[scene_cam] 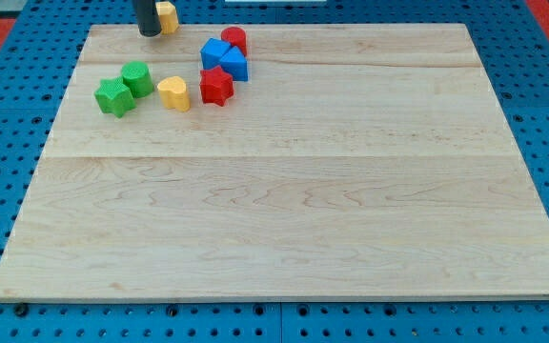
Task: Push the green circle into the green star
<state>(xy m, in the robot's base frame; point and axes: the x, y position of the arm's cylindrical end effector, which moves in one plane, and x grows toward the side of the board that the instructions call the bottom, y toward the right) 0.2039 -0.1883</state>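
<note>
The green circle [138,78] sits near the view's top left, touching the green star [114,97] just below and left of it. My tip [149,33] is at the board's top edge, above and slightly right of the green circle, with a gap between them. A yellow block [167,16] sits right beside the tip, at its right.
A yellow heart [173,93] lies right of the green pair. A red star [216,86] is right of that. Two blue blocks [223,59] and a red cylinder [233,40] cluster above the red star. The wooden board [284,219] lies on a blue pegboard.
</note>
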